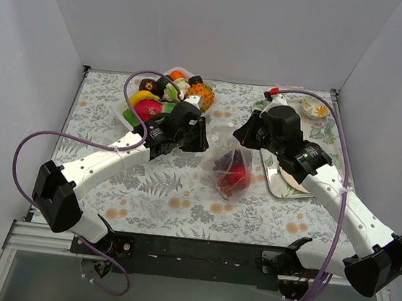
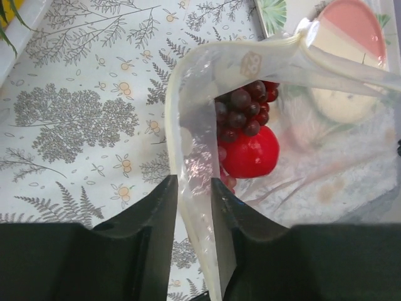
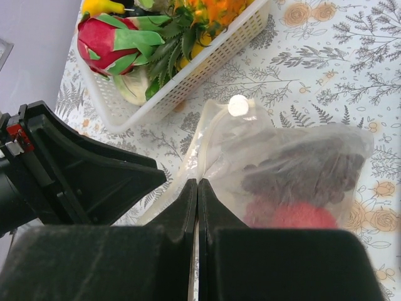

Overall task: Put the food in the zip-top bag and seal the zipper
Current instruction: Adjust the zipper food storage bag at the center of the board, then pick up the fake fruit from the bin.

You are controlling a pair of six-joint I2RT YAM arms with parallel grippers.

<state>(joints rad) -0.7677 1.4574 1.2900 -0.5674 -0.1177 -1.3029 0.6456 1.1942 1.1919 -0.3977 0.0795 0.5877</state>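
Note:
The clear zip-top bag [image 1: 227,166] lies mid-table with a red round fruit [image 1: 234,176] and a dark purple grape bunch [image 1: 224,160] inside. In the left wrist view the bag [image 2: 194,94] shows the fruit [image 2: 250,152] and the grapes [image 2: 241,106]. My left gripper [image 2: 193,182] is open a little, and the bag's mouth edge with the zipper [image 2: 182,113] passes between its jaws. My right gripper [image 3: 198,183] is shut on the bag's [image 3: 294,144] zipper edge [image 3: 203,135]. In the top view the left gripper [image 1: 201,139] and the right gripper [image 1: 249,138] flank the bag's far end.
A white basket [image 1: 128,117] with several more toy fruits and vegetables stands at the back left; it also shows in the right wrist view [image 3: 207,69]. A metal tray [image 1: 278,187] lies under my right arm, and a small bowl [image 1: 315,109] sits at the back right.

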